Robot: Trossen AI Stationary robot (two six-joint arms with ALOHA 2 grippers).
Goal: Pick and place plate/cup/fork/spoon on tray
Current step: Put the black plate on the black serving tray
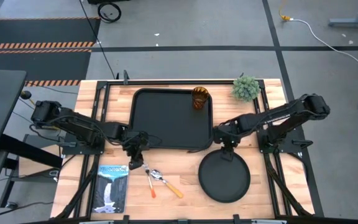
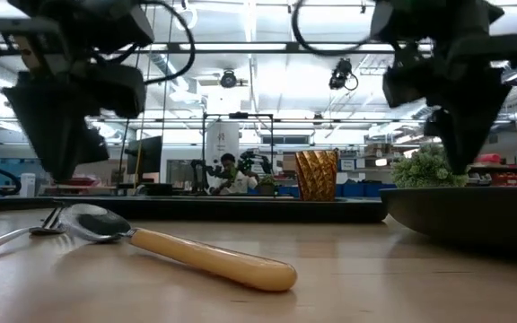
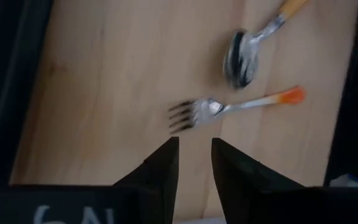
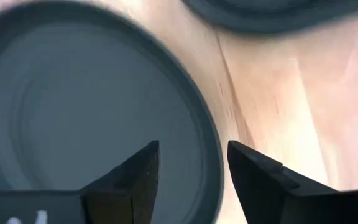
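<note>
The black tray (image 1: 160, 134) lies at the table's middle, with the amber cup (image 1: 200, 98) standing in its far right corner. The round black plate (image 1: 224, 177) lies on the table near the tray's right near corner. The fork (image 1: 149, 182) with the red-orange handle and the spoon (image 1: 168, 183) with the yellow-orange handle lie side by side on the wood in front of the tray. My left gripper (image 3: 194, 152) hovers just beyond the fork's tines (image 3: 182, 115), its fingers a little apart and empty. My right gripper (image 4: 193, 155) is open above the plate's far rim (image 4: 210, 168).
A small green plant (image 1: 246, 88) stands at the far right corner. A blue booklet (image 1: 112, 188) lies at the near left. In the low view a person (image 2: 230, 175) shows far behind the table. Bare wood lies between the cutlery and the plate.
</note>
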